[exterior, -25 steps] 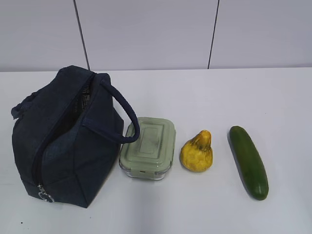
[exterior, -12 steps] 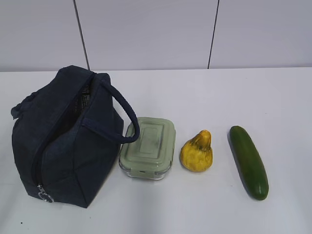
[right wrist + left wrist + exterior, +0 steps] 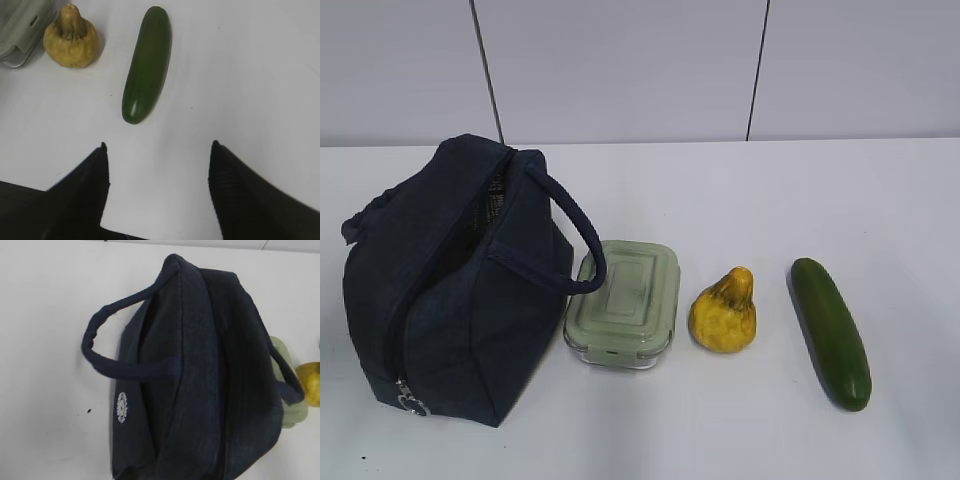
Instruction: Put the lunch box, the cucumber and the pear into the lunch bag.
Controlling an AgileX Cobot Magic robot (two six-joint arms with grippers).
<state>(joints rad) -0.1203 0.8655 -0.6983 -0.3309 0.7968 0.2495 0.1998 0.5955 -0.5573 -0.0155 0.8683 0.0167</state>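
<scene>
The navy lunch bag (image 3: 450,285) stands at the table's left, zipper apparently parted on top; just right sit the green-lidded lunch box (image 3: 625,303), blotchy yellow pear (image 3: 724,313), then dark cucumber (image 3: 831,331); nothing is packed yet; your right gripper (image 3: 157,150) hovers wide open, empty, near the cucumber, likely its first pick; your left gripper's jaws aren't in view.

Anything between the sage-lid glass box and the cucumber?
Only the blotchy yellow pear, between the sage-lidded glass lunch box and dark green cucumber, touching neither; exterior view.
</scene>
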